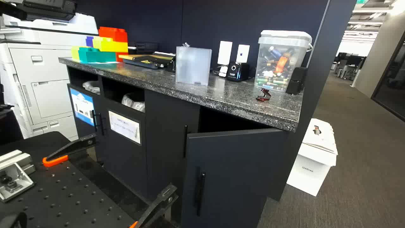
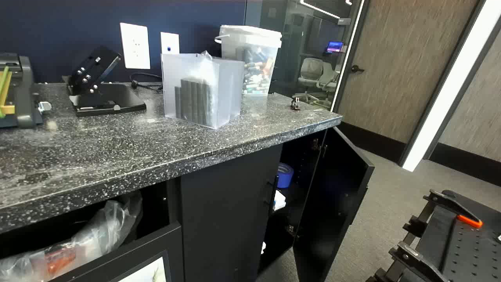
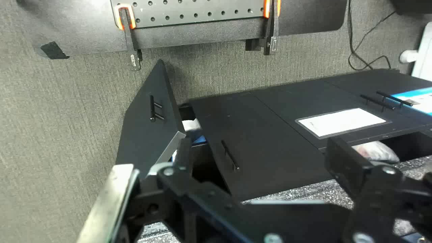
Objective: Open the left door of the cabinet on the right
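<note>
So the left door of the right-hand cabinet looks flush and closed in both exterior views, tucked under the front edge of the granite countertop. Its twin door already stands swung out. My gripper has hold of nothing: 2 fingers spread really wide.

Imo the job now is getting onto the bar handle, by the door's free edge and nearer its top edge. In the wrist view it sits off-centre toward the twin, so I'd shift that way, straddle the bar, then squeeze. Careful tho: 1 finger overlaps the twin's top corner in that view and I can't judge depth. Then pull gently in an arc, turning as it swings. I'm guessing it pivots on the opposite edge. Also watch the orange-tipped clamp at the table edge; might limit the swing.
</note>
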Available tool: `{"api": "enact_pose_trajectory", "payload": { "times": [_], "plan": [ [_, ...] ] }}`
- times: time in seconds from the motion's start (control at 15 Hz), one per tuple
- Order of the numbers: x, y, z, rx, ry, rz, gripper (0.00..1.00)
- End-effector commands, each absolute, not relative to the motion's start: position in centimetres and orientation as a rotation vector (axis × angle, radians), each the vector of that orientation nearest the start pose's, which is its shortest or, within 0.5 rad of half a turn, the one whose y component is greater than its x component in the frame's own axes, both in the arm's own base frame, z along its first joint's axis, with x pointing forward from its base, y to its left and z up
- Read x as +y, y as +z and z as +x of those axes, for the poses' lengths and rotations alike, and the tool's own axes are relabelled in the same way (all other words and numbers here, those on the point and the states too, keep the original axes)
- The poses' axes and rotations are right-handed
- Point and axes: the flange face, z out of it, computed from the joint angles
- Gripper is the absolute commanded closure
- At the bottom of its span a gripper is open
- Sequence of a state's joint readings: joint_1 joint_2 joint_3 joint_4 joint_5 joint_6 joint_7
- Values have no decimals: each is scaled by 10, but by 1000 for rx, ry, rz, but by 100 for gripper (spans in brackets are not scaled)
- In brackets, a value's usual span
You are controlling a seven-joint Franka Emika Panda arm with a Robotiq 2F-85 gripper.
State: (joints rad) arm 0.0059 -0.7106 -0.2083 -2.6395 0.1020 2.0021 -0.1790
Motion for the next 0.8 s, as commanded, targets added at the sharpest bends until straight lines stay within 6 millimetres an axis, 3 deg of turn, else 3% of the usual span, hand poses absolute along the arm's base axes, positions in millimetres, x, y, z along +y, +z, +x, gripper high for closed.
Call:
{"api": "enact_pose_trajectory", "payload": {
  "times": [0.0, 0.33, 0.47, 0.53, 0.73],
  "plan": [
    [-64, 466, 336, 26, -141, -2922, 0],
    [-64, 466, 336, 26, -142, -2922, 0],
    [-33, 443, 365, 38, -97, -2915, 0],
    [-7, 428, 377, 32, -68, -2930, 0],
    [48, 391, 398, 24, 6, -2989, 0]
  ]
}}
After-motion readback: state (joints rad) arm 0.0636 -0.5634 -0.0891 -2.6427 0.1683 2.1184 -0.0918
